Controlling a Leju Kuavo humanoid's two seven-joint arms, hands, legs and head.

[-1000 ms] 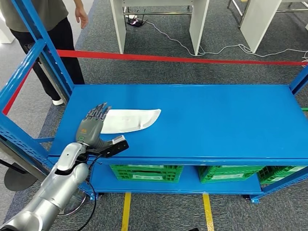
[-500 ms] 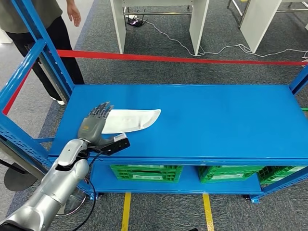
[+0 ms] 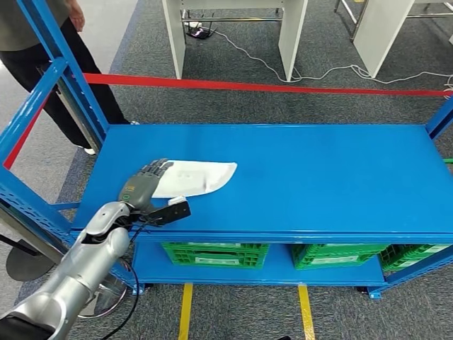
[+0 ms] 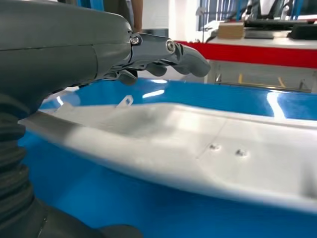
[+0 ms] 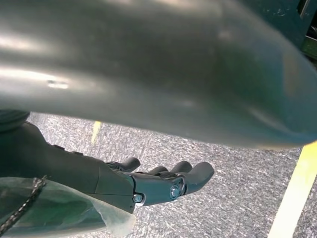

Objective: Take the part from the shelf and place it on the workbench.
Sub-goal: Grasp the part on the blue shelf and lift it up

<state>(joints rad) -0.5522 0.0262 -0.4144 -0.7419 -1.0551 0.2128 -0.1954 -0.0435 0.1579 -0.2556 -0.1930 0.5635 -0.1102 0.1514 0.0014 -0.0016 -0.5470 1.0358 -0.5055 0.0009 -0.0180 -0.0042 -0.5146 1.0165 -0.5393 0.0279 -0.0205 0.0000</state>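
Observation:
The part [image 3: 199,176] is a flat, white, blade-shaped panel lying on the blue shelf top [image 3: 331,177], towards its left. My left hand [image 3: 142,187] reaches in from the near left edge, with its fingers [image 3: 159,167] stretched over the part's left end. In the left wrist view those fingers [image 4: 168,49] hover just above the part [image 4: 209,148], apart from it, and nothing is gripped. My right hand [image 5: 149,183] hangs over grey carpet with its fingers loosely extended and holds nothing.
A person [image 3: 32,42] stands beyond the shelf's far left corner, behind the blue upright [image 3: 59,67]. Green crates [image 3: 216,253] sit on the lower shelf. A red tape line [image 3: 267,86] and white table legs [image 3: 291,35] lie beyond the shelf.
My left hand has slid slightly right and lowered, so its fingers now cover the part's left end. The person has stepped further left.

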